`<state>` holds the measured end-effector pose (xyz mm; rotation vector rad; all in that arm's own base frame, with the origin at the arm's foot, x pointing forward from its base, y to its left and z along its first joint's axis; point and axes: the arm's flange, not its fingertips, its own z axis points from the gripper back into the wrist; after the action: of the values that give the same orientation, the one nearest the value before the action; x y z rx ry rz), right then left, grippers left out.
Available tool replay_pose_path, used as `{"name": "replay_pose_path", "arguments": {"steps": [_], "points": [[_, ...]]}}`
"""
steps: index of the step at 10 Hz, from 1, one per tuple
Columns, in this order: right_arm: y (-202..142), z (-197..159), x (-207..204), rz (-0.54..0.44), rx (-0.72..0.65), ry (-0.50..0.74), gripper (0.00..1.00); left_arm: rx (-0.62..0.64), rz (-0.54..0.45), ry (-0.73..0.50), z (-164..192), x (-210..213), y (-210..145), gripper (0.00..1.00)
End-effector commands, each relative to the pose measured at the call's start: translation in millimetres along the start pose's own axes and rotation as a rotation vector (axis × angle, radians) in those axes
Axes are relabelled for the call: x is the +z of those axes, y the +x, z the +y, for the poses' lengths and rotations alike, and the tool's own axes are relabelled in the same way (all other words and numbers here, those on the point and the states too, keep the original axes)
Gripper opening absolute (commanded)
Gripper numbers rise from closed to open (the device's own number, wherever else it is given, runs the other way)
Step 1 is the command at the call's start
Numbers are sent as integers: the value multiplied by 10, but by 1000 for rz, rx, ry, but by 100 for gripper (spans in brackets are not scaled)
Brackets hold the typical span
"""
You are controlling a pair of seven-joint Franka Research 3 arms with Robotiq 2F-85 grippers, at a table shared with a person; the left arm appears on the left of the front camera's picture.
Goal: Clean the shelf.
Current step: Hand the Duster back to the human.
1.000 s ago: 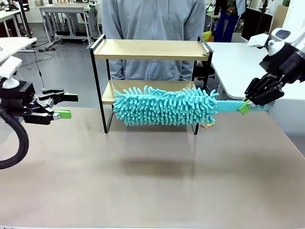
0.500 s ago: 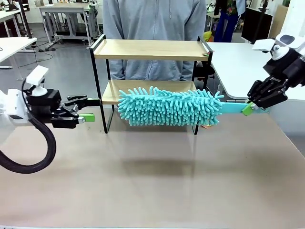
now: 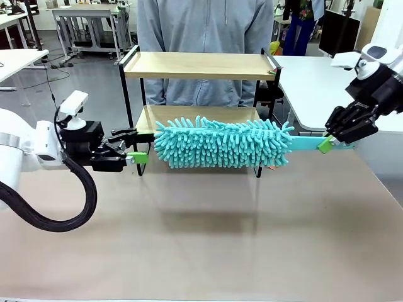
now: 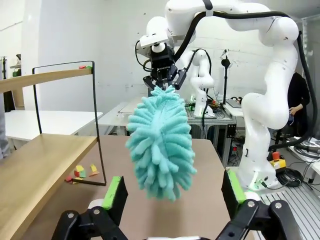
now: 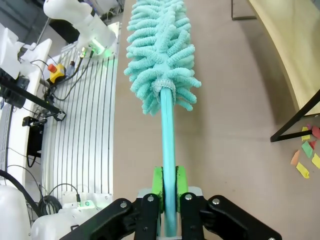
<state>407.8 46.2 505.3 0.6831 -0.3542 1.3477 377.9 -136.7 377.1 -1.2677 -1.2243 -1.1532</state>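
The shelf stands at the far middle of the table, with two wooden boards in a black frame. A turquoise fluffy duster hangs level in front of its lower board. My right gripper is shut on the duster's handle to the right of the shelf; the right wrist view shows the same grip, right gripper on handle. My left gripper is open by the shelf's front left leg, close to the duster's tip. In the left wrist view the duster hangs just beyond the open left gripper, beside the lower board.
A person in a grey hooded top stands behind the shelf. Small coloured scraps lie on the table under the shelf's right end, scraps. A white table stands at the back right. The near half of the brown tabletop is bare.
My left arm has moved right, from the table's left edge up to the shelf's front left leg. The duster has shifted only slightly; the right gripper keeps its hold.
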Motion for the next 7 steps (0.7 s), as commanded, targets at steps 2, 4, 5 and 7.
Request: {"name": "replay_pose_path", "arguments": {"steps": [2, 4, 5, 7], "points": [[16, 23, 26, -10, -8, 0, 13, -2, 4, 12, -133, -223, 65, 100], [16, 23, 26, -10, -8, 0, 13, -7, 16, 11, -72, -393, 104, 100], [16, 23, 26, -10, -8, 0, 13, -5, 15, 8, -57, -464, 117, 100], [16, 23, 26, -10, -8, 0, 13, 3, 24, -6, -32, -625, 136, 100]]}}
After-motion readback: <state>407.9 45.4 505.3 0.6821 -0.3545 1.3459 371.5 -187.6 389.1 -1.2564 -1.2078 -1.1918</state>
